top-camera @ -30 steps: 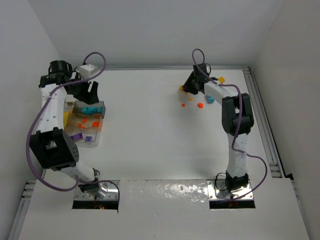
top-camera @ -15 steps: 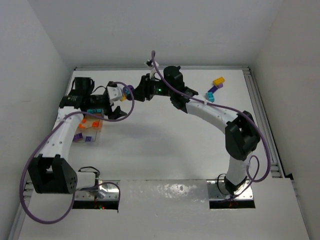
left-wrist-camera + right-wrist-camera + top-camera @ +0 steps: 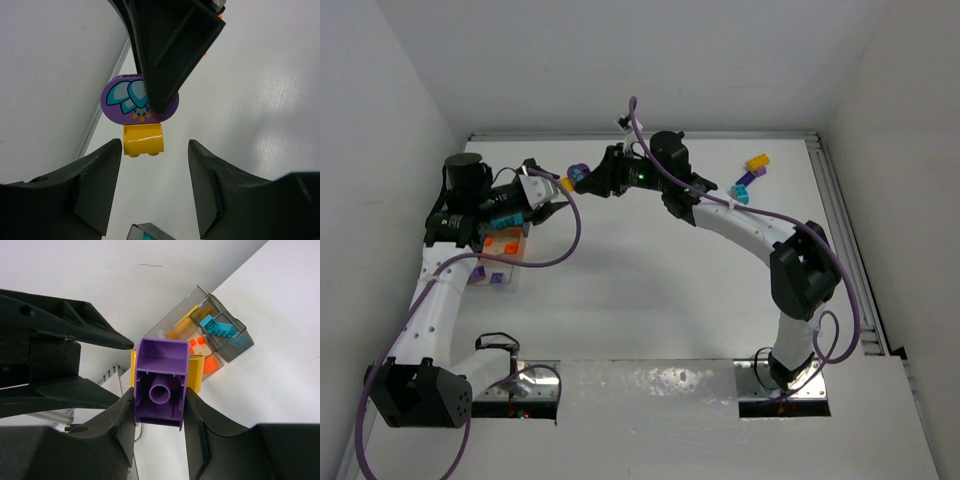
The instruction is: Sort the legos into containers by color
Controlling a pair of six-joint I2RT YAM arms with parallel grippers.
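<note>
My right gripper (image 3: 588,181) is shut on a purple brick (image 3: 161,360) that has a yellow brick (image 3: 196,371) stuck to it, and holds them in the air at the back left. In the left wrist view the purple brick (image 3: 120,100) shows a teal petal print, with the yellow brick (image 3: 143,140) under it. My left gripper (image 3: 552,195) is open and empty. Its fingers (image 3: 95,185) face the held bricks from close by without touching them. The clear divided tray (image 3: 516,262) lies below the left arm; it (image 3: 220,335) holds teal, orange and yellow bricks.
A yellow brick (image 3: 757,161), a purple brick (image 3: 745,180) and a teal brick (image 3: 740,195) lie at the back right. The left wall stands close behind the left arm. A metal rail (image 3: 840,220) runs along the table's right edge.
My right arm has swung from the back-right pile over to the left with the purple and yellow bricks. My left gripper has left the tray and turned to face them.
</note>
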